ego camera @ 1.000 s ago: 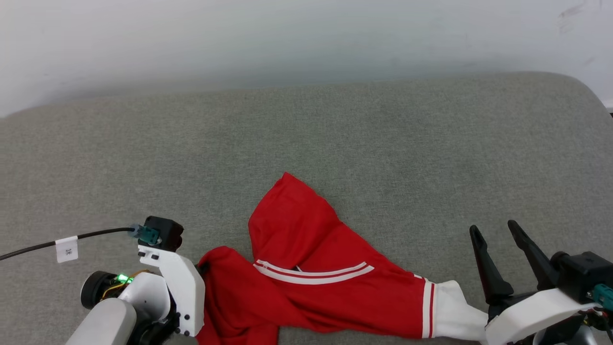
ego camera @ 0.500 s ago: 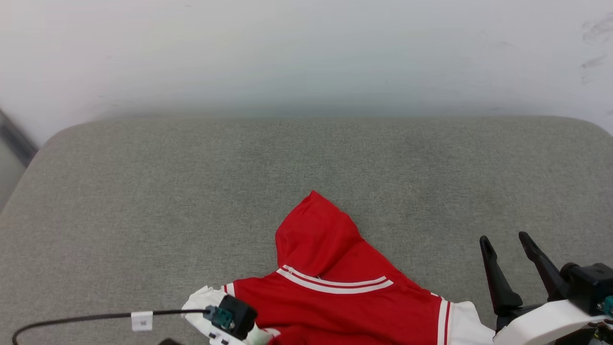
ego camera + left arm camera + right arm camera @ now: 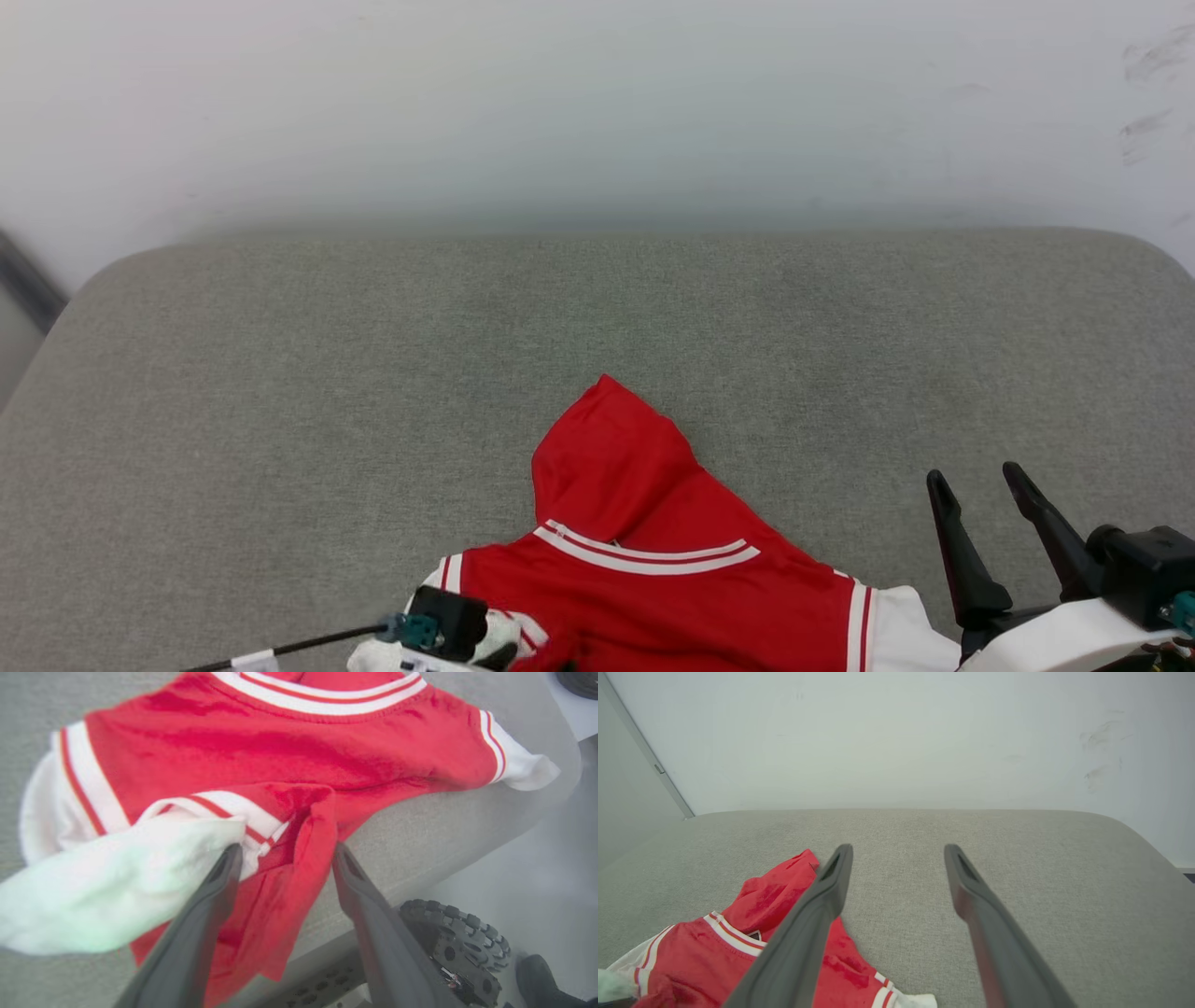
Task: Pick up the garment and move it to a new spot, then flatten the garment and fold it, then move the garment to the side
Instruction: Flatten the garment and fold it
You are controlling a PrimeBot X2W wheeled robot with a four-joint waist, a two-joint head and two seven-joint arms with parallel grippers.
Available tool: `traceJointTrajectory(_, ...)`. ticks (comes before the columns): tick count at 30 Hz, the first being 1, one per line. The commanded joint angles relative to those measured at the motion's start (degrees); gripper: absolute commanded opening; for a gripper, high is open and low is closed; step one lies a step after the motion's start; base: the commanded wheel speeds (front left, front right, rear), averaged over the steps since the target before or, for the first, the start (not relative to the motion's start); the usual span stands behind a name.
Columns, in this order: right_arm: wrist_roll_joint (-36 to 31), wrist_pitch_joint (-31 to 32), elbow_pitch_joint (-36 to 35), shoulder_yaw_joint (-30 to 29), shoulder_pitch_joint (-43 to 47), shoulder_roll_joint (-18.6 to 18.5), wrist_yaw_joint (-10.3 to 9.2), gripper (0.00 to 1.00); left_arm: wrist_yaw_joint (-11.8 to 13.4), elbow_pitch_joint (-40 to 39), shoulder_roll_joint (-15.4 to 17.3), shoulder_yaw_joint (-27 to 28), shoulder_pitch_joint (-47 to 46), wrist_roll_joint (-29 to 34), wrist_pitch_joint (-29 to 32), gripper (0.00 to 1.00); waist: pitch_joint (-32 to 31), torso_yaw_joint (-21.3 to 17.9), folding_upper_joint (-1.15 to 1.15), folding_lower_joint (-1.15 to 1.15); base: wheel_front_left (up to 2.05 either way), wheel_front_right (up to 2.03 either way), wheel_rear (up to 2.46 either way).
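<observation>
Left gripper [image 3: 286,847] opened; one garment [image 3: 653,597]; right gripper [image 3: 973,474] open.

Garment [image 3: 653,588] on cushion [image 3: 373,373], front edge; L hand [image 3: 286,848] over left sleeve, R hand [image 3: 973,472] right.

Open grey cushion [image 3: 597,317] stretching beyond garment [image 3: 653,597] (crumpled at near edge), wall [image 3: 597,93] bounding far side
</observation>
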Motion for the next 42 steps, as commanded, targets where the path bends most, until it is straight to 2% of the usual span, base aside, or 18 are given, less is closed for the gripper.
traceJointTrajectory(1,0.0,-0.1,-0.3,-0.2,0.6,0.3,-0.04,1.0,0.5,-1.9,0.2,0.9,-1.3,1.0,-1.8,1.0,-0.2,0.2,0.0,0.0,0.0,0.0,0.0)
traceJointTrajectory(7,0.1,0.0,-0.6,-0.4,0.3,0.6,-0.04,1.0,1.6,-7.4,3.0,3.8,-4.6,3.3,-3.3,1.0,-0.3,0.3,0.0,0.0,0.0,0.0,0.0)
traceJointTrajectory(11,0.2,0.0,-0.6,-0.3,0.0,0.7,-0.04,1.0,0.7,-7.4,5.6,5.3,-7.5,2.7,-0.5,1.0,0.2,0.1,0.0,0.0,0.0,0.0,0.0)
traceJointTrajectory(19,0.6,-0.3,-0.4,0.6,-1.8,0.8,-0.04,1.0,-4.0,1.1,10.6,4.8,-13.9,-0.9,10.9,1.0,4.8,-1.9,0.0,0.0,0.0,0.0,0.0)
traceJointTrajectory(22,0.7,-0.6,0.1,0.6,-2.6,0.8,-0.04,1.0,-5.3,5.2,11.3,4.1,-16.0,-1.6,13.8,1.0,6.5,-2.5,0.0,0.0,0.0,0.0,0.0)
traceJointTrajectory(28,0.9,-1.0,1.0,0.7,-3.9,0.9,-0.04,1.0,-7.2,11.9,10.4,2.0,-17.6,-3.8,17.9,1.0,8.4,-3.3,0.0,0.0,0.0,0.0,0.0)
traceJointTrajectory(29,0.9,-1.1,1.2,0.8,-4.2,0.9,-0.04,1.0,-7.6,13.2,9.9,1.4,-17.4,-4.2,18.4,0.65,8.6,-3.5,0.0,0.0,0.0,0.0,0.0)
traceJointTrajectory(30,1.0,-1.2,1.3,0.8,-4.3,0.9,-0.04,1.0,-7.7,14.4,9.4,0.7,-17.2,-4.6,19.0,0.4,8.7,-3.6,0.0,0.0,0.0,0.0,0.0)
traceJointTrajectory(31,1.0,-1.2,1.5,0.9,-4.5,0.9,-0.04,1.0,-8.0,15.5,8.9,0.1,-16.7,-5.3,19.7,0.01,8.8,-3.7,0.0,0.0,0.0,0.0,0.0)
traceJointTrajectory(33,1.1,-1.3,1.7,0.8,-4.6,0.9,-0.04,1.0,-8.4,17.1,7.9,-1.0,-16.0,-6.1,20.6,0.0,8.9,-3.8,0.0,0.0,0.0,0.0,0.0)
traceJointTrajectory(35,1.2,-1.4,1.8,0.4,-4.8,0.9,-0.04,1.0,-8.2,18.1,7.9,-0.4,-16.9,-5.4,18.1,0.0,8.9,-3.7,0.0,0.0,0.0,0.0,0.0)
traceJointTrajectory(42,1.4,-1.1,2.2,0.1,-4.8,0.9,-0.04,1.0,-4.2,16.3,9.4,4.5,-22.0,-1.6,7.6,0.0,7.7,-3.2,0.0,0.0,0.0,0.0,0.0)
